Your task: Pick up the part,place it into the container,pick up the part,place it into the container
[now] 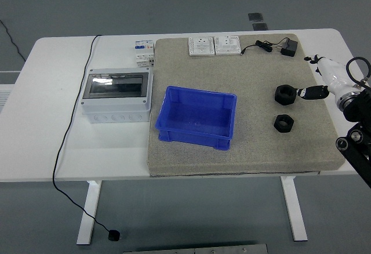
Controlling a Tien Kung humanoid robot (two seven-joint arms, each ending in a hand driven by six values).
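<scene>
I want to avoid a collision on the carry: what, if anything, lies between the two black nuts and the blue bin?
Nothing visible. Bare mat separates the far nut and near nut from the blue bin. The right robot hand reaches in beside the far nut.

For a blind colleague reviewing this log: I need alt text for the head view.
The robot's right hand reaches in from the right edge, fingers beside one of two black nuts on a grey mat; the other nut lies nearer. An empty blue bin sits at the mat's left side, a grey box left of it on the white table.
</scene>
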